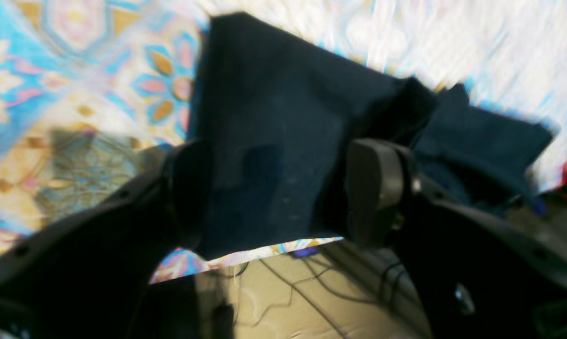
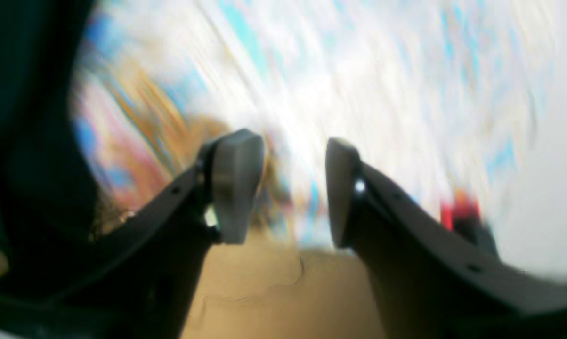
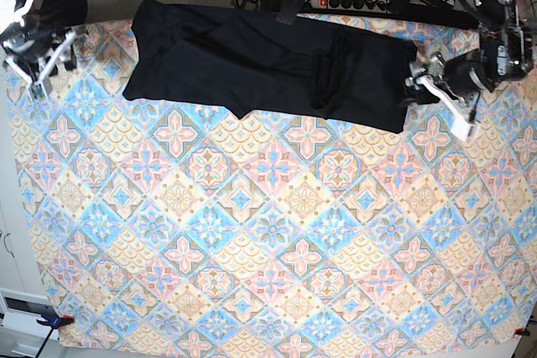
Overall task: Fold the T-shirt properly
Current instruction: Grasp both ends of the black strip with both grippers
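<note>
At the far left of the base view the right pincer (image 3: 38, 60) hangs over the corner of the bench (image 3: 252, 274), well apart from the cloth; its own camera shows the two pads parted with only blurred patterned cover between them, so it is released and grips nothing. Next along, the T-shirt (image 3: 252, 60) lies across the far edge of the bench as a long dark band, already doubled over itself, with a ridge of bunched folds right of its middle. It looks light, limp and quite without stiffness: it should drape and sag from wherever it is lifted, cling a little to the patterned cover, and shed its crease if dragged, though nothing in it can break. Good places to take hold appear to be the corners or a doubled edge, where several layers can be pinched together, not the flat middle. At the right end the left pincer (image 3: 424, 81) sits just at the shirt's edge; its wrist view shows its pads spread wide with cloth between them, released rather than clamped.
</note>
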You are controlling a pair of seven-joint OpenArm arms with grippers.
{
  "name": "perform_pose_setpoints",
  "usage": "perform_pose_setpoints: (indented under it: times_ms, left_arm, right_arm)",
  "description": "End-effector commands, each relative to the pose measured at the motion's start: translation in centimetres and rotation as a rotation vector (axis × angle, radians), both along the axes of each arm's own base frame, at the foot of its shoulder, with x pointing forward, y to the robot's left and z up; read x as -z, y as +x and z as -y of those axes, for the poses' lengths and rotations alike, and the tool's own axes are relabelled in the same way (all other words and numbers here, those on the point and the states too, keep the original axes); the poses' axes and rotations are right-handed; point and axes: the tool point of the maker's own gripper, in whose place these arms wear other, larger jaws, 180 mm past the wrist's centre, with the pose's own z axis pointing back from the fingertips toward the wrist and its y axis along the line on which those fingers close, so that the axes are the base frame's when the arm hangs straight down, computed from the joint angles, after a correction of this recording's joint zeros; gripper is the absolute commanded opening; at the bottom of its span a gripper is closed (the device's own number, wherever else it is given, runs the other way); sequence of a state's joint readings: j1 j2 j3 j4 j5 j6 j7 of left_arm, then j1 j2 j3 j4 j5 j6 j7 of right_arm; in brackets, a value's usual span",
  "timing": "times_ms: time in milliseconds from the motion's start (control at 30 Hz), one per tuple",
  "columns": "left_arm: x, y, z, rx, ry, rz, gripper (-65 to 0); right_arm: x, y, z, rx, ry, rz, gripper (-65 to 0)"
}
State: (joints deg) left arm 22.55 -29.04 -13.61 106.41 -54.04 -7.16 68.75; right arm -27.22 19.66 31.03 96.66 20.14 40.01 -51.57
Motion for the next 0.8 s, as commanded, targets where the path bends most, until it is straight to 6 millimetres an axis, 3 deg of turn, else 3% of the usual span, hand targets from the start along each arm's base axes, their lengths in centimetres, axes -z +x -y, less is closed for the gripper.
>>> perform_pose_setpoints:
  times_ms: [0, 233, 400, 600, 767]
  left_arm:
    - [-0.4, 0.4, -0.3, 0.019, 0.036, 0.02, -21.2]
    - [0.7, -0.4, 0.5, 0.069, 0.076, -0.009, -21.2]
    - [0.9, -0.4, 1.0, 0.059, 0.059, -0.009, -21.2]
    - [0.9, -0.4, 1.0, 0.06, 0.058, -0.009, -21.2]
    - [0.9, -0.4, 1.0, 0.06, 0.059, -0.009, -21.2]
  right_arm:
    - [0.1, -0.3, -0.2, -0.009, 0.013, -0.01, -36.6]
    - [2.5, -0.6, -5.3, -0.05, 0.221, -0.039, -35.0]
    - [3.0, -0.6, -8.2, -0.087, 0.315, -0.047, -34.9]
    - [2.7, -0.3, -8.9, -0.084, 0.358, -0.029, -33.8]
    - [2.3, -0.4, -9.7, -0.072, 0.418, -0.028, -21.8]
